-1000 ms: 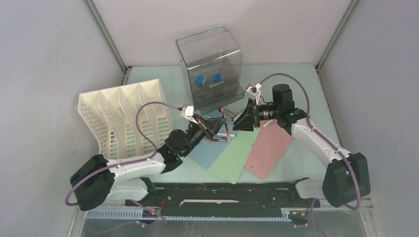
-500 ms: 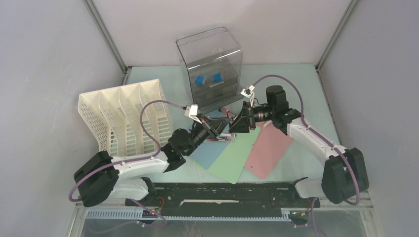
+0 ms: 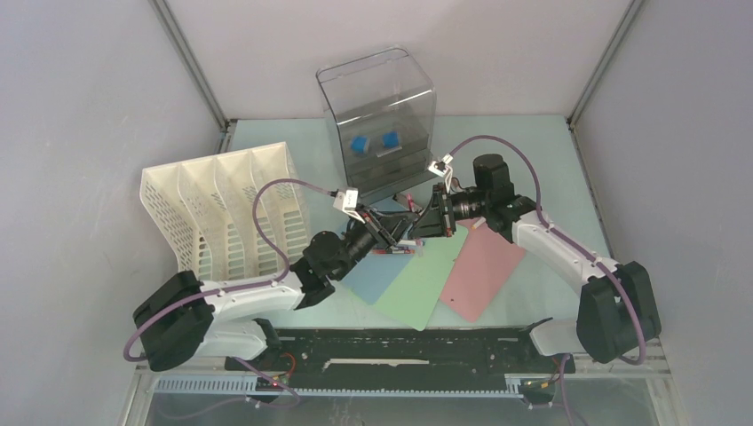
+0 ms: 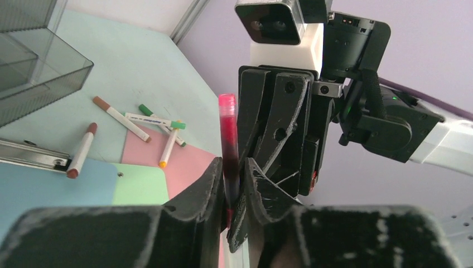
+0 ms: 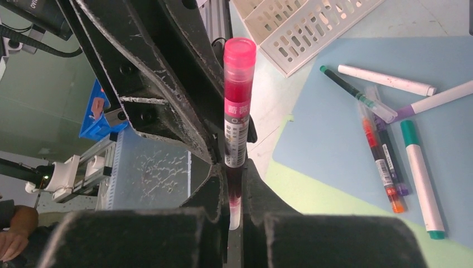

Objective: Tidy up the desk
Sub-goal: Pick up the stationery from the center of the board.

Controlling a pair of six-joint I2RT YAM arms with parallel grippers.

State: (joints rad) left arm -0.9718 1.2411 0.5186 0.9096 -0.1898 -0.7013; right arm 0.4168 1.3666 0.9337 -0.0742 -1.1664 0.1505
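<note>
Centrally, in front of the clear drawer box (image 3: 377, 115), the two arms meet nose to nose above the desk (image 3: 533, 142), the pale mint surface on which the box stands and which spreads from it to the grey walls on either side. The left gripper (image 4: 232, 167) is just opening around a red pen (image 4: 228, 134), its fingers (image 4: 209, 178) no longer pressed against the barrel. The right gripper (image 5: 236, 173), facing it, is pinched onto the same pen, so that both wrist views show the pen upright between that camera's own fingers with the other gripper right behind it. The pen hangs clear of the desk, just in front of the box's lower drawer. Under the grippers, and nearer the arm bases than the box, three sheets lie fanned and overlapping on the desk: a blue sheet (image 3: 373, 277), a green sheet (image 3: 417, 280) and a pink sheet (image 3: 484, 266). Loose markers (image 5: 385, 167) lie scattered on the blue sheet, and others (image 4: 120, 118) on the desk and the pink sheet, in front of the box. To the left of the box stands a white slotted file rack (image 3: 222, 209), tilted back. Inside the box sit two small blue items (image 3: 358, 143).
</note>
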